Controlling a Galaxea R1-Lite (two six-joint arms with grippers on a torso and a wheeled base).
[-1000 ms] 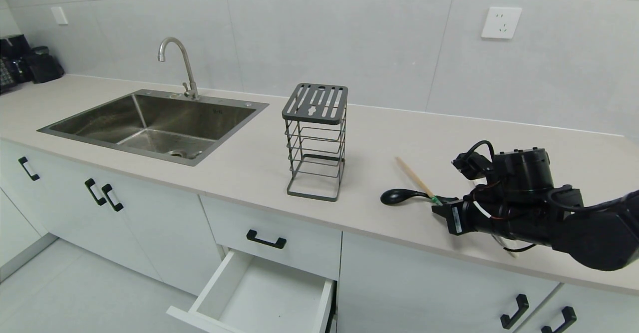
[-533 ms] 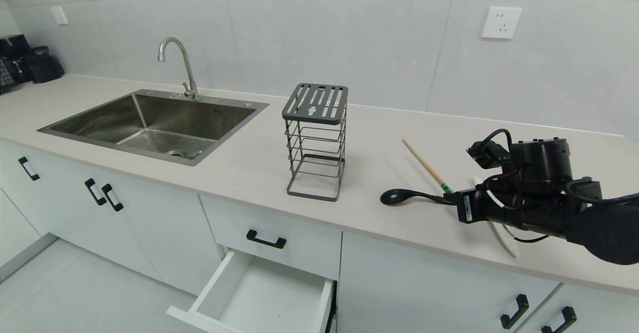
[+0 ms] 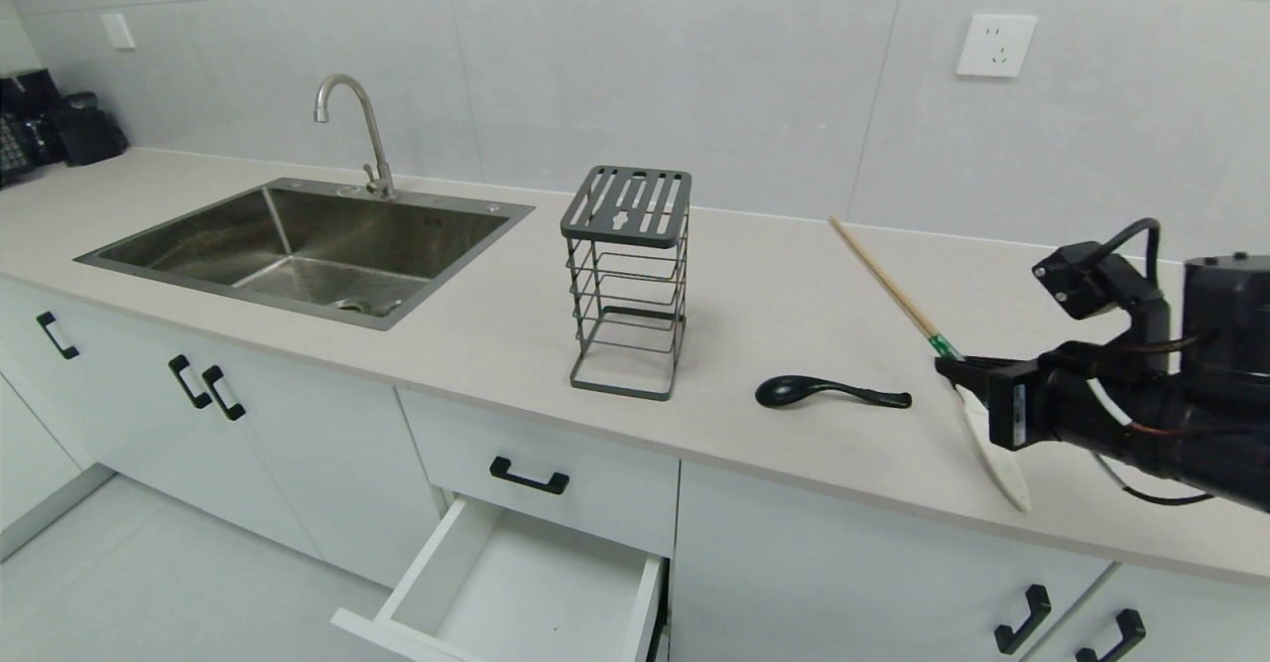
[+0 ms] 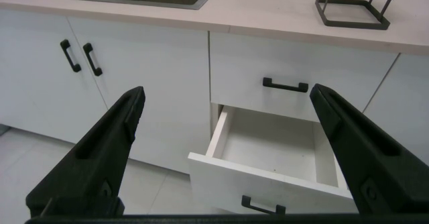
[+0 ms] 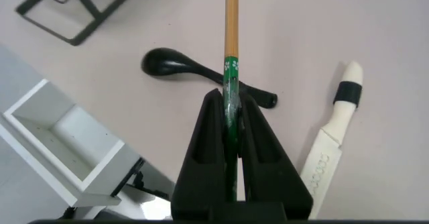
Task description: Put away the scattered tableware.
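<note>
A pair of wooden chopsticks (image 3: 886, 278) with green ends is clamped in my right gripper (image 3: 952, 362), raised off the counter and slanting up toward the wall. In the right wrist view the chopsticks run straight out from the shut gripper (image 5: 231, 106). Below it on the counter lie a black spoon (image 3: 828, 391) and a white utensil (image 3: 992, 449) with a black band (image 5: 348, 93). My left gripper (image 4: 224, 117) hangs open in front of the cabinets, facing the open drawer (image 4: 268, 150).
A dark wire rack (image 3: 627, 280) stands mid-counter, left of the spoon. A steel sink (image 3: 298, 245) with a tap is set in at the left. The white drawer (image 3: 516, 593) is pulled out below the counter's front edge.
My right gripper has risen and drawn back to the right with the chopsticks, clear of the black spoon. More of the white utensil under it has come into sight.
</note>
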